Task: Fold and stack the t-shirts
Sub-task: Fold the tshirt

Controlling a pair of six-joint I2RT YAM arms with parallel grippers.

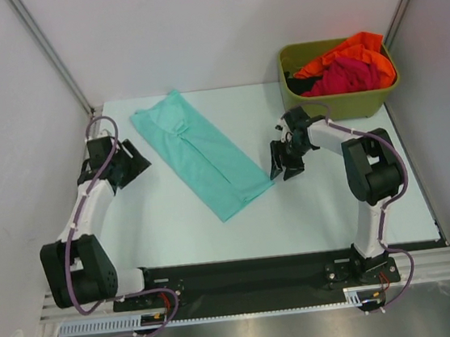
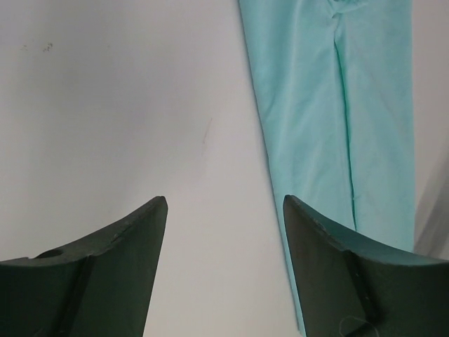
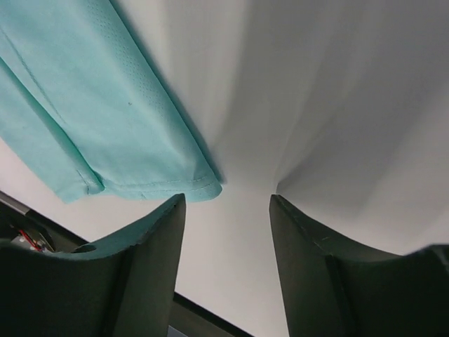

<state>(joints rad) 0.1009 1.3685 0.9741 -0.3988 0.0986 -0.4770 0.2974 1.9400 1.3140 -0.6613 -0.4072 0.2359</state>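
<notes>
Desk [image 1: 312, 215]: teal t-shirt [image 1: 195, 155] lies flat as a long strip between the arms, long axis diagonal. Bin [image 1: 340, 108], beyond the right gripper [image 1: 283, 162], holds the orange t-shirt [image 1: 349, 47] and magenta t-shirt [image 1: 349, 77], bunched. Hem end sits just left of the right gripper; collar end just right of the left gripper [image 1: 131, 164]. Each arm is nearest its own end. Both grippers are wide apart, holding nothing.
</notes>
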